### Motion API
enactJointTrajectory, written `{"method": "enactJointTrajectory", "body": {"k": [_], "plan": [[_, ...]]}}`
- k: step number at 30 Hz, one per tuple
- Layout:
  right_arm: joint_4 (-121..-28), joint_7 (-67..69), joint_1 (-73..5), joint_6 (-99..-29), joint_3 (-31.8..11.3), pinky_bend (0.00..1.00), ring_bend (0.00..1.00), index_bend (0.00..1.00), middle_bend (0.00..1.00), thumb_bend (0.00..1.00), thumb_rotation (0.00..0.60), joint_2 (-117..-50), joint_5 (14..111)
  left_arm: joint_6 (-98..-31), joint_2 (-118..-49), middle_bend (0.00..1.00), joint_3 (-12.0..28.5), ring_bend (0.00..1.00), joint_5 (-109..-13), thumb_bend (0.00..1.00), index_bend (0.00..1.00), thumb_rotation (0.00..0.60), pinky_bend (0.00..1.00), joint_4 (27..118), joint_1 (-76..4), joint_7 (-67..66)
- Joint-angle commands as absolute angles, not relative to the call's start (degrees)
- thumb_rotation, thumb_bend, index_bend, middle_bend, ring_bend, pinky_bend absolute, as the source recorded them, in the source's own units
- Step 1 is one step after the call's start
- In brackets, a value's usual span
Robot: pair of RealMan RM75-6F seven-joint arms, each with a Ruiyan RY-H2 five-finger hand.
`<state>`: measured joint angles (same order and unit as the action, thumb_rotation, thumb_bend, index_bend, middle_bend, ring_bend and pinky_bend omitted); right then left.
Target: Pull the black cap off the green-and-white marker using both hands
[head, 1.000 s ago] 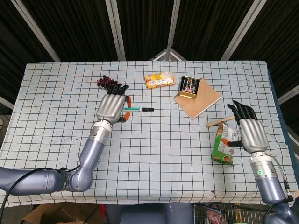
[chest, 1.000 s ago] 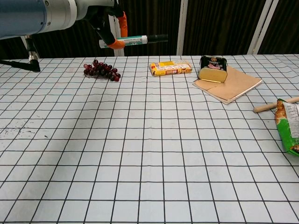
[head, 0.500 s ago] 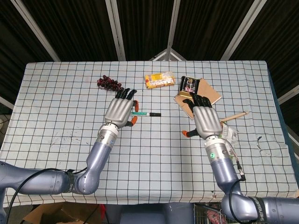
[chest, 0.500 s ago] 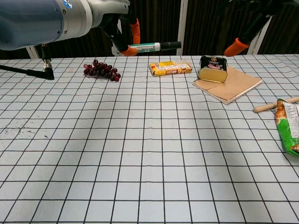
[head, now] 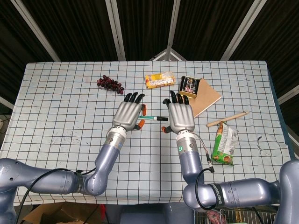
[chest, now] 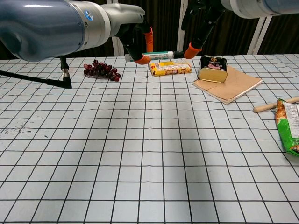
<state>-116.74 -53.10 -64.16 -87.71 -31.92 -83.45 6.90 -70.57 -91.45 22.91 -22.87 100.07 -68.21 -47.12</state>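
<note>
Two hands are meeting over the middle of the checked table point(chest: 140, 154), and the whole job is hanging between them. Starting nearest, the left hand point(head: 127, 115) is pinching the green-and-white marker point(chest: 156, 55) by its barrel, orange-tipped fingers on either side, and is holding it level in the air above the cloth. Just beside it the right hand point(head: 181, 115) is coming in at the black cap point(head: 162, 119) end; in the chest view its orange fingertip is sitting right against the cap, but whether the fingers are actually closing around it I cannot tell, as the back of the hand is hiding them from above. The marker is looking light, stiff and smooth-sided, so I am judging slip to be the worry rather than weight: the cap is short, it probably wants a firm pinch round its middle, and the pull should be running straight along the barrel while the left hand is bracing near the joint. Moving further out, a green snack bag point(head: 223, 146) and a wooden stick point(head: 226, 119) are lying to the right, then a brown notebook point(head: 208, 98) with a tin point(head: 189, 86) on it, a yellow packet point(head: 159, 80), and furthest off, dark grapes point(head: 110, 84).
</note>
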Motion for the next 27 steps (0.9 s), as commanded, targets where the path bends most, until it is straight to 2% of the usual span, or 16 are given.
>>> {"method": "enactJointTrajectory", "body": {"k": [1,11,18,27], "plan": [[-116.56,-53.70,-64.49,-88.03,-31.81,0.00,0.00,0.32,0.00,0.24,0.600,-83.41,6.00,-70.68,-91.56,0.08,22.97,0.00,-22.95,0.61,0.67,0.600,0.00,100.05,-68.31,-46.93],[-116.15,-52.75,-64.02,-87.56,-31.12,0.00,0.00,0.39,0.00,0.25,0.600,-83.08,5.12,-70.73,-91.79,0.08,22.85,0.00,-22.91,0.61,0.67,0.600,0.00,99.81,-68.61,-46.52],[-115.14,-52.45,-64.52,-87.26,-30.88,0.00,0.01,0.47,0.00,0.28,0.600,-83.58,5.44,-70.80,-91.90,0.08,22.60,0.00,-23.22,0.61,0.67,0.600,0.00,99.82,-68.58,-46.11],[-113.41,-52.37,-64.97,-85.95,-30.66,0.00,0.01,0.48,0.00,0.28,0.600,-84.27,4.32,-70.64,-91.71,0.08,22.66,0.00,-23.60,0.61,0.67,0.600,0.00,99.68,-68.37,-45.27]]}}
